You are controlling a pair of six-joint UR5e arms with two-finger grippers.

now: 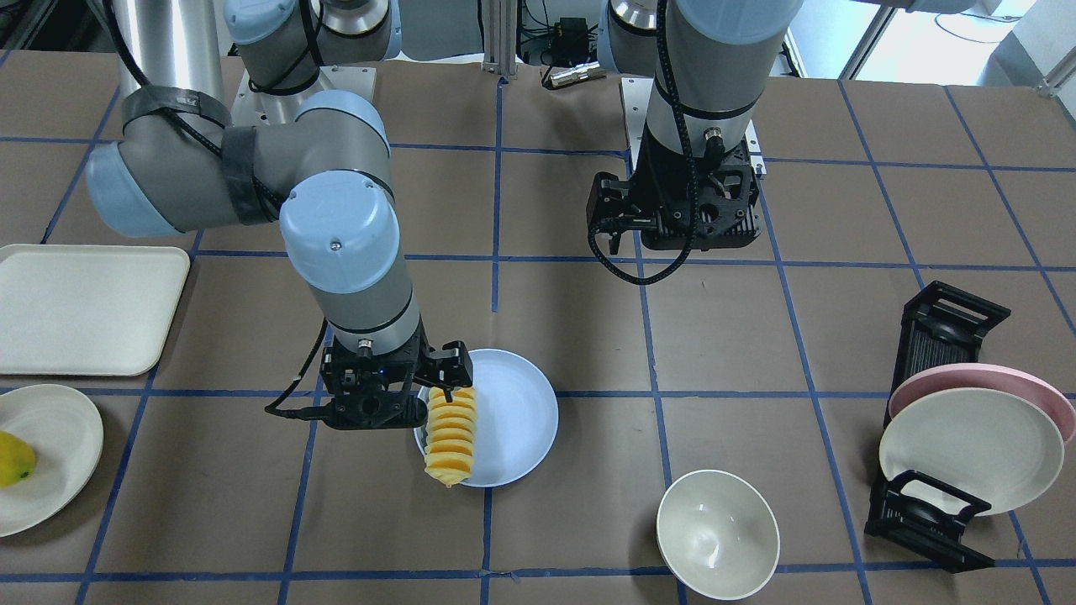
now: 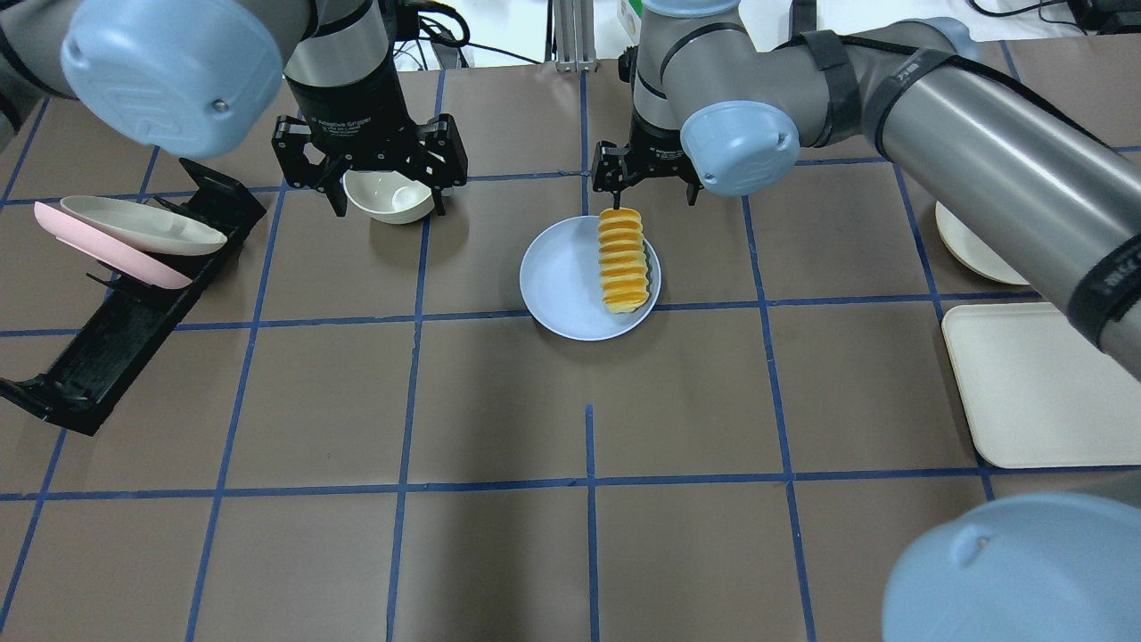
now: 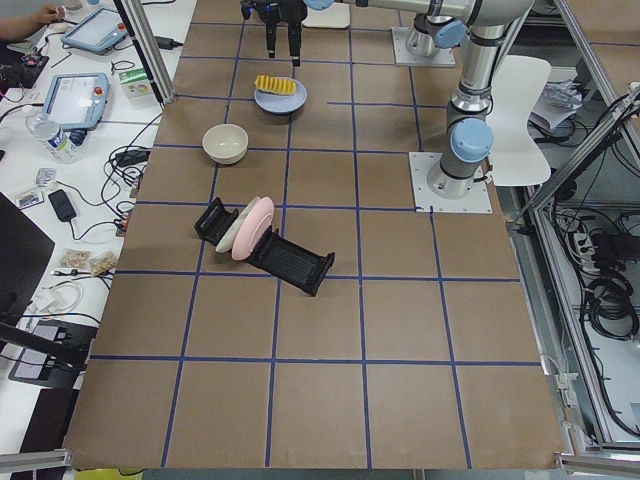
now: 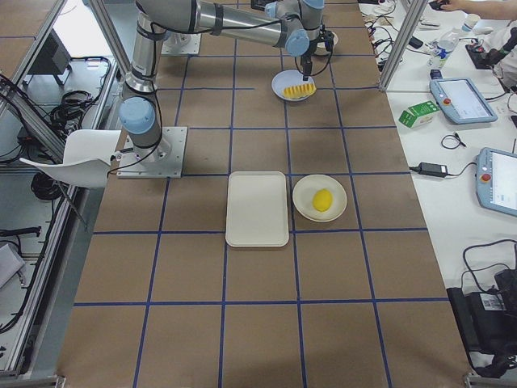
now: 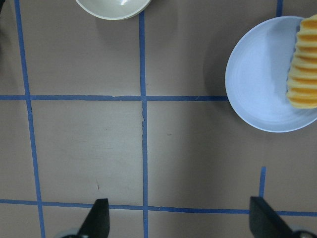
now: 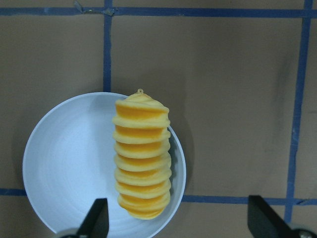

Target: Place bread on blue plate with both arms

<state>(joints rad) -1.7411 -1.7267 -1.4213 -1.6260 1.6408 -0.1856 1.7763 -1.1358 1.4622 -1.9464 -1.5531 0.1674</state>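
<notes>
Bright, even light falls from above and shadows are soft. The bread (image 6: 142, 153) lays a faint shade on the plate (image 6: 59, 163), and the plate casts a dim halo on the table (image 6: 237, 99). A small sheen sits in the bowl (image 1: 714, 546) near the plate. The right gripper (image 6: 181, 223), above the plate, is blurred. The side views are coarse.

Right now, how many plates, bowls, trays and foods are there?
Plates: 4, pale blue plate, pink plate, racked cream plate, fruit's cream plate
Bowls: 1, white bowl
Trays: 1, cream tray
Foods: 2, ridged orange-yellow bread, yellow fruit
Total: 8
</notes>
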